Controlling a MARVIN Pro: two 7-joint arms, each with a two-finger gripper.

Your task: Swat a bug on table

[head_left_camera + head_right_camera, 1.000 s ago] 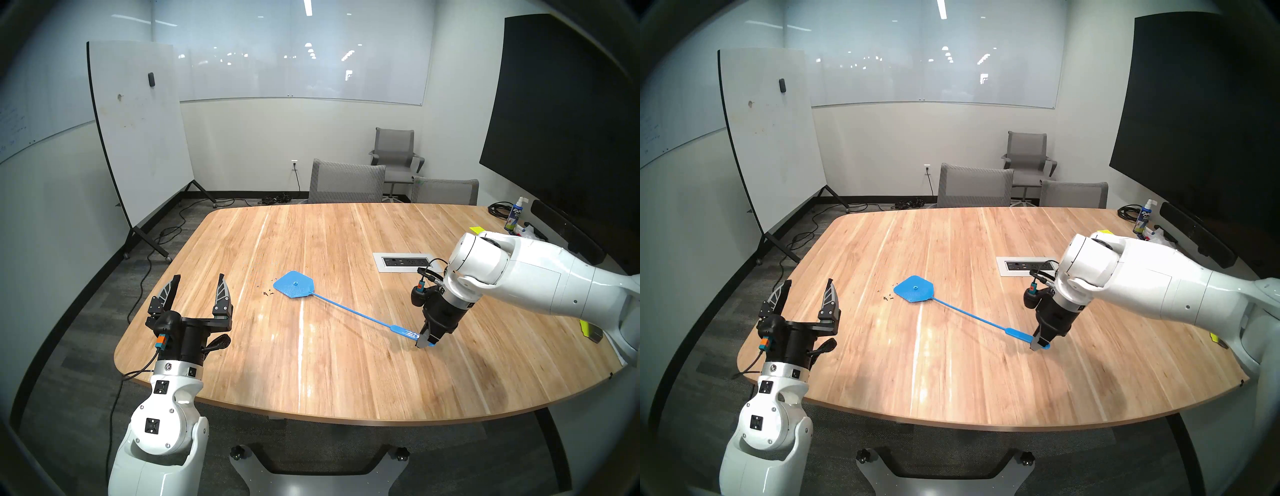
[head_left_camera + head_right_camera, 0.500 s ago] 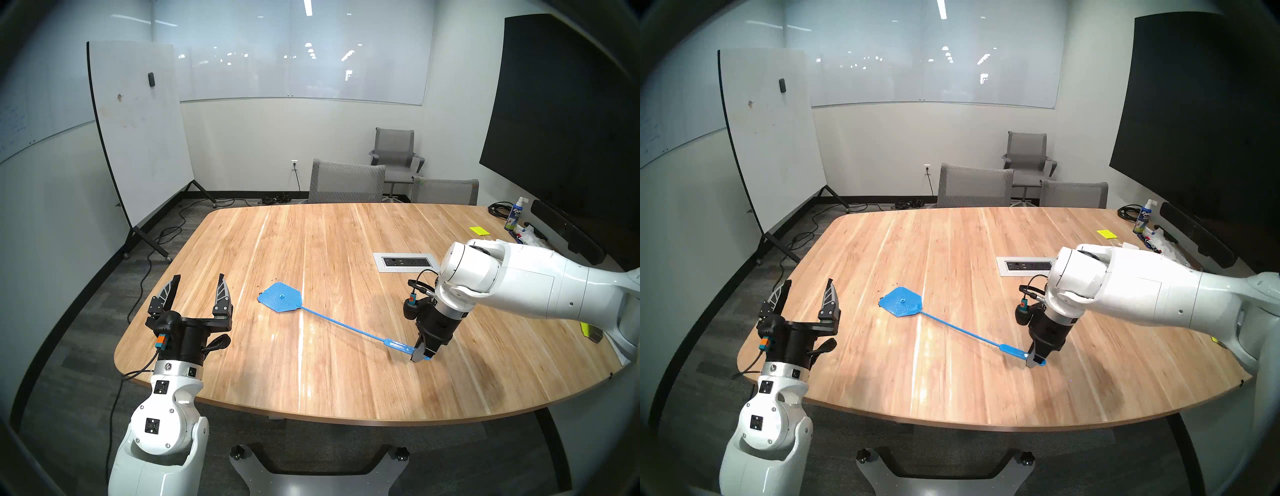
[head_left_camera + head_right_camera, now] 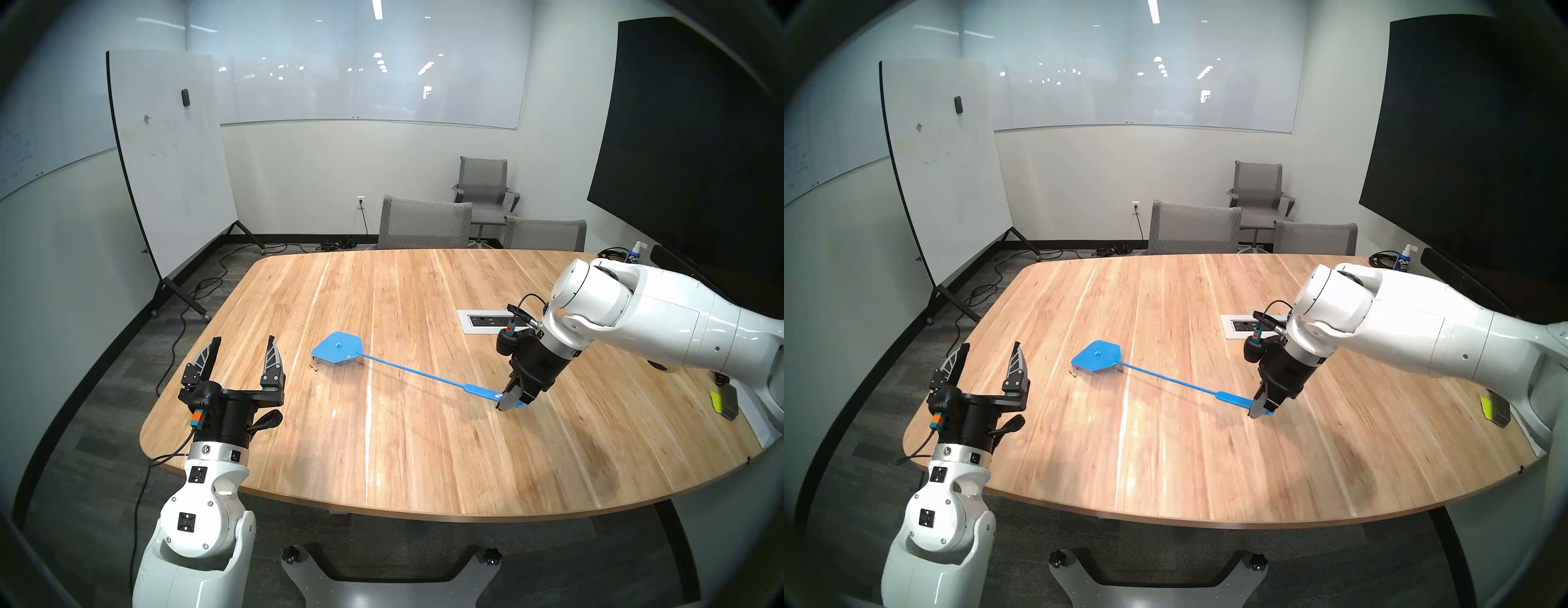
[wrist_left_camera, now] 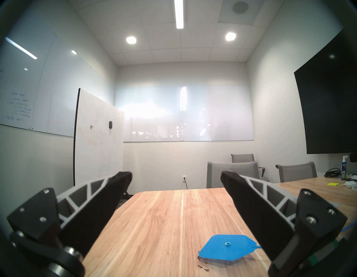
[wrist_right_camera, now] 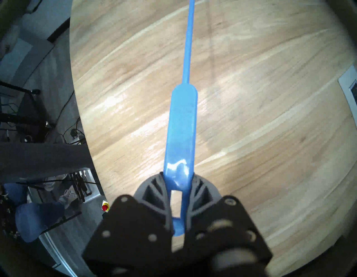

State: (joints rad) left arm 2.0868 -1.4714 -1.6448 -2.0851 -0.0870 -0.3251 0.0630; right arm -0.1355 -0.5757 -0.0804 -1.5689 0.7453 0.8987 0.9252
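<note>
My right gripper (image 3: pixel 511 402) (image 3: pixel 1262 409) (image 5: pixel 177 181) is shut on the handle end of a blue fly swatter (image 3: pixel 418 373) (image 3: pixel 1166 382) (image 5: pixel 183 123). The swatter's head (image 3: pixel 337 348) (image 3: pixel 1097 358) (image 4: pixel 226 247) hangs tilted a little above the wooden table (image 3: pixel 424 446) (image 3: pixel 1187 467). Small dark bits of the bug (image 3: pixel 315 368) (image 3: pixel 1074 374) (image 4: pixel 204 268) lie on the wood at the head's near-left edge, partly under it. My left gripper (image 3: pixel 245 344) (image 3: pixel 989 349) (image 4: pixel 176 178) stands open and empty at the table's left side, pointing away from me.
A silver outlet panel (image 3: pixel 488 320) (image 3: pixel 1238 326) is set in the table beside the right wrist. A spray bottle (image 3: pixel 634 254) and cables sit at the far right corner. Grey chairs (image 3: pixel 424 223) stand behind the table and a rolling whiteboard (image 3: pixel 169 161) at the left.
The swatter head came down to the left over the bug, then rose off the table as my right wrist lifted and tilted. The left arm stayed still.
</note>
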